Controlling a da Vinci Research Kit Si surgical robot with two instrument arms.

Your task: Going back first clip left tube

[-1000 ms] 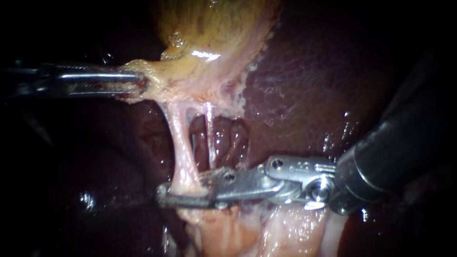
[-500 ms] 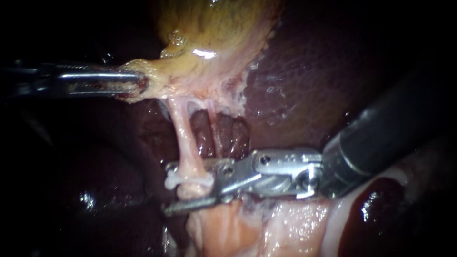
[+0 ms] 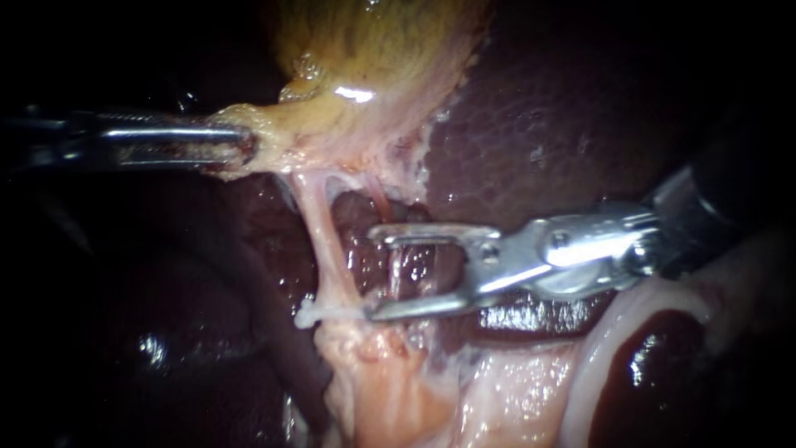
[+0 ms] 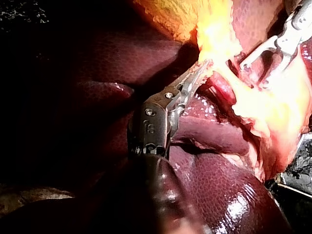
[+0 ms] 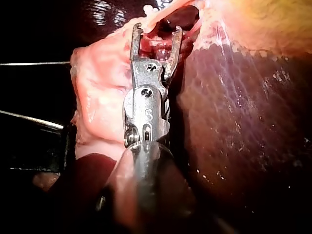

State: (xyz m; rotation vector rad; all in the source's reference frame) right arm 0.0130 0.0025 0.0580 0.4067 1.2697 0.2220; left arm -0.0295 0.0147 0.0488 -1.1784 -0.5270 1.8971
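Right instrument (image 3: 373,274) has backed off toward 3 o'clock, jaws spread wide and gripping nothing. Liver (image 3: 564,124) fills the dark field, gallbladder (image 3: 373,50) up at 12. Left instrument (image 3: 245,148) comes in from 9, clamped on the gallbladder's pale edge; the left wrist view shows that bite up close. Left tube (image 3: 323,249) runs near centre, white clip (image 3: 332,314) across its 6 o'clock end, just beside the lower jaw's tip.

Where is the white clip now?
Endoscope view: the clip sits low across the left tube, just left of the right instrument, whose jaws are open.
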